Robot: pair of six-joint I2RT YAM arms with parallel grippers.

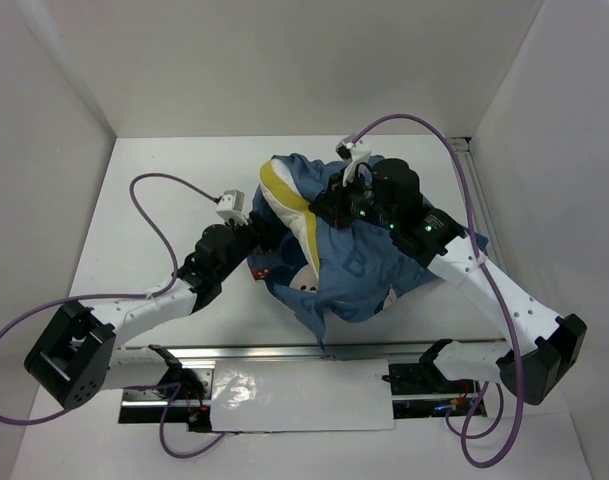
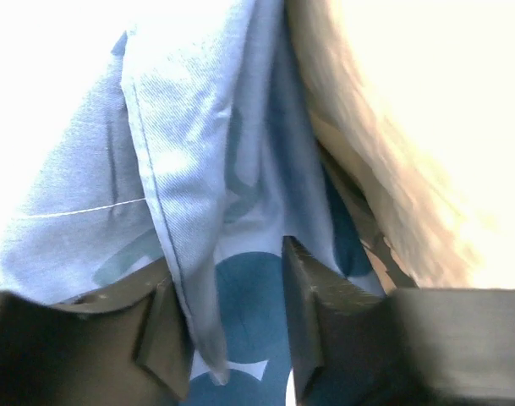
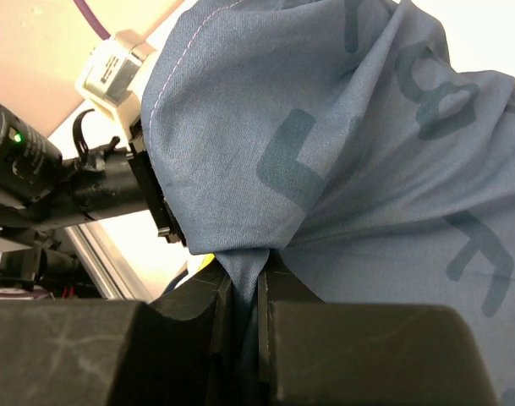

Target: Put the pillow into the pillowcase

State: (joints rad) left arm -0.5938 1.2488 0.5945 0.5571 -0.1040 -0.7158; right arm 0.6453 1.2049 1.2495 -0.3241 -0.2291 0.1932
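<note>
The right pincer (image 3: 244, 315) is pressed together on a fold of the floppy denim-blue printed cloth pillowcase (image 1: 369, 270). The left pincer (image 2: 232, 321) stands spread, with a hem of that cloth hanging loose between its fingers. The plump white pillow (image 1: 284, 205) with yellow trim shows at the case's left side, mid-surface toward the far edge. The flat white surface (image 1: 154, 180) shows wide up to its left edge, and plain white walls (image 1: 44, 120) close three sides.

The pillowcase (image 2: 198, 127) is matt, finely woven blue cloth. At two o'clock, the pillow (image 2: 426, 127) is soft cream fabric. The fingers (image 2: 316, 330) of the left gripper (image 2: 232, 279) are matt black plastic.
</note>
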